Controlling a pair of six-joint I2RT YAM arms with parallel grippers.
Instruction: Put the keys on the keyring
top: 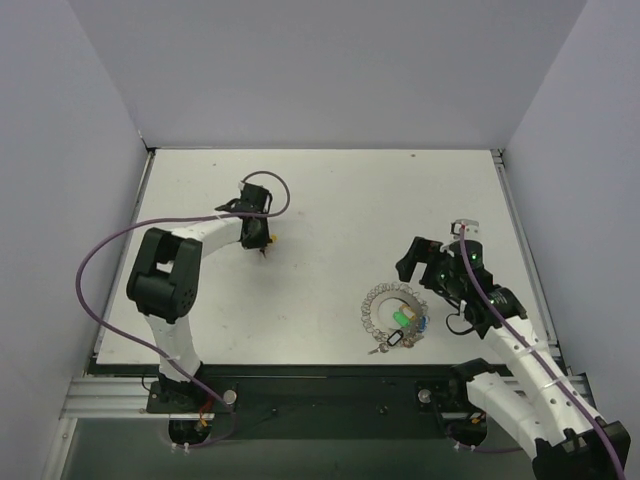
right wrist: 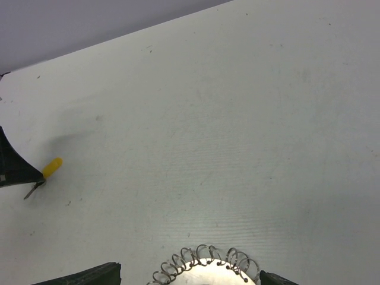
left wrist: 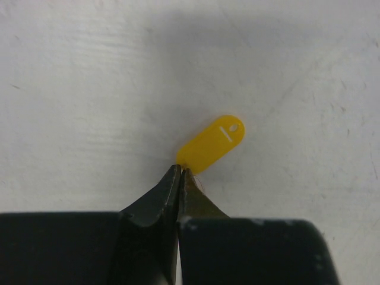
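Nearest me, the keyring [top: 376, 306] lies on the table [top: 330, 200] with a green key and other keys [top: 405, 318] inside its loop. My right gripper [top: 415, 272] sits just beside it, fingers spread wide. Farther off, my left gripper [left wrist: 180, 175] pinches the yellow key [left wrist: 211, 142].

Table [top: 330, 210]: white, matte, faintly scuffed, filling the middle of the top view.
Walls [top: 330, 70]: plain grey panels at nine, twelve and three o'clock.
Base strip [top: 330, 390]: black, along the table's six o'clock edge.
Rail [top: 100, 400]: silvery, at seven o'clock.
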